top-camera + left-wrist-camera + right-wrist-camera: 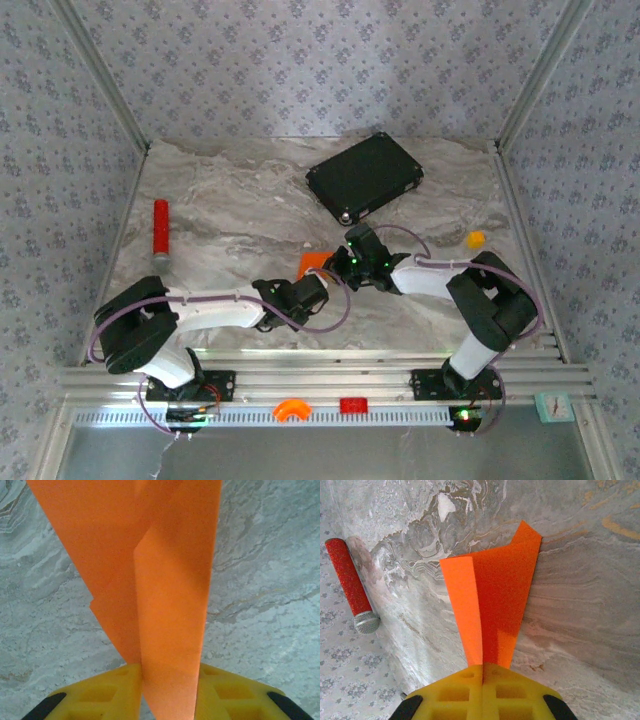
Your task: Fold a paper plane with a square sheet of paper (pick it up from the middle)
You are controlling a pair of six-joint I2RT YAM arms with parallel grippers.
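Left wrist: paper plane [170, 605] partly off-frame

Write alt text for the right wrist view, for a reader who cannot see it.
The yellow right gripper is shut on a folded piece of orange paper, which fans upward from the jaws over the grey marbled table. A red cylinder with a silver end lies at the left.

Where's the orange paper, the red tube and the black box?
orange paper [495, 605], right wrist view, middle of the folded flap.
red tube [160, 228], top external view, middle of its red body.
black box [365, 175], top external view, centre of its lid.
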